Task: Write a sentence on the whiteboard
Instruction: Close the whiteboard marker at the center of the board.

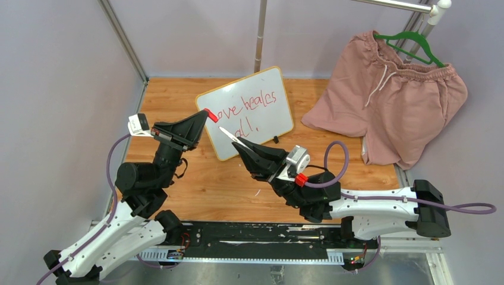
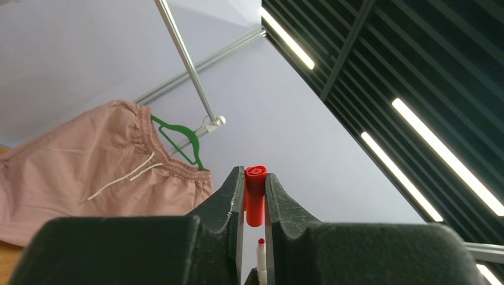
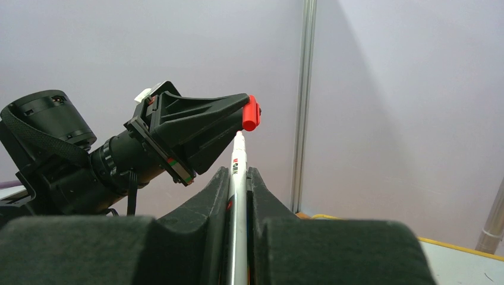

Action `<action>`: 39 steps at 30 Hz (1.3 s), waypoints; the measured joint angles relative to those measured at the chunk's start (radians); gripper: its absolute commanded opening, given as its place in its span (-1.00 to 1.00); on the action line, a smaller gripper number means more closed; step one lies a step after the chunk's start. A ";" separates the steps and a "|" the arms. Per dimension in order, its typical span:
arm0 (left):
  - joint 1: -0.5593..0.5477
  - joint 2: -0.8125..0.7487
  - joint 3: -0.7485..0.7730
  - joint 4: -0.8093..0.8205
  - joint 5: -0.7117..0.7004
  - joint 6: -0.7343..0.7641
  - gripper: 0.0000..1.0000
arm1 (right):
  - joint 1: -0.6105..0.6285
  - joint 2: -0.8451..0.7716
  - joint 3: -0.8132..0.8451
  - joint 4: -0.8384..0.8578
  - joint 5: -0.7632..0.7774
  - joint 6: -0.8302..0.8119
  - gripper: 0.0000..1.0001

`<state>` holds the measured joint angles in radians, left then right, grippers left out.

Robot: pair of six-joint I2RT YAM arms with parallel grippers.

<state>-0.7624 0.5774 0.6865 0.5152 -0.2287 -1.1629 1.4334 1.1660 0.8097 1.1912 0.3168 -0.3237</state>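
Black-wristed, both arms leaned inward above the desk (image 1: 208, 190), left jaws pinching a red cap (image 2: 255, 196), right jaws pinching a white marker (image 3: 238, 178) just below it; the whiteboard (image 1: 279, 83) with its sentence (image 1: 246, 110) lay just behind.

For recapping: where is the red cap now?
In the top view, the left pincer holds the red cap at the left end of the whiteboard, near the marker.

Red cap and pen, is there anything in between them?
Nothing, just air. The left wrist view shows a small bare gap between the red cap and the tip of the pen below it.
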 measured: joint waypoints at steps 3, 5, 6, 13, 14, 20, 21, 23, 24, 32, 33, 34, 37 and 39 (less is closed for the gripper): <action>0.000 0.000 0.000 0.000 0.003 -0.001 -1.00 | 0.000 0.005 0.000 0.006 0.004 -0.003 -1.00; 0.000 0.000 0.000 0.000 0.005 -0.002 -1.00 | 0.000 0.006 0.000 0.010 0.006 -0.003 -1.00; 0.000 0.000 0.000 0.000 0.008 -0.003 -1.00 | 0.000 0.006 0.000 0.012 0.006 -0.004 -1.00; 0.000 0.000 0.000 0.000 0.017 -0.013 -1.00 | 0.000 0.006 0.000 0.021 0.006 -0.007 -1.00; 0.000 0.000 0.000 0.000 0.017 -0.015 -1.00 | 0.000 0.006 0.000 0.021 0.006 -0.007 -1.00; 0.000 0.000 0.000 0.000 0.022 -0.019 -1.00 | 0.000 0.006 0.000 0.021 0.006 -0.007 -1.00; 0.000 0.000 0.000 0.000 0.023 -0.020 -1.00 | 0.000 0.007 0.000 0.021 0.007 -0.007 -1.00; 0.000 0.000 0.000 0.000 0.027 -0.022 -1.00 | 0.000 0.011 0.000 0.021 0.007 -0.007 -1.00; 0.000 0.000 0.000 0.000 0.027 -0.023 -1.00 | 0.000 0.013 0.000 0.021 0.007 -0.007 -1.00; 0.000 0.000 0.000 0.000 0.035 -0.026 -1.00 | -0.001 0.018 0.000 0.021 0.008 -0.010 -1.00; 0.000 0.000 0.000 0.000 0.035 -0.026 -1.00 | -0.001 0.018 0.000 0.021 0.007 -0.010 -1.00; 0.000 0.000 0.000 0.000 0.035 -0.026 -1.00 | -0.001 0.018 0.000 0.021 0.007 -0.011 -1.00; 0.000 0.000 0.000 0.000 0.035 -0.026 -1.00 | -0.001 0.017 0.000 0.021 0.008 -0.012 -1.00; 0.000 0.000 0.000 0.000 0.035 -0.026 -1.00 | -0.001 0.016 0.000 0.022 0.008 -0.014 -1.00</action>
<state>-0.7624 0.5777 0.6865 0.5152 -0.1936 -1.1893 1.4322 1.1824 0.8101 1.2129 0.3244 -0.3382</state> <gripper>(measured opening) 0.168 0.150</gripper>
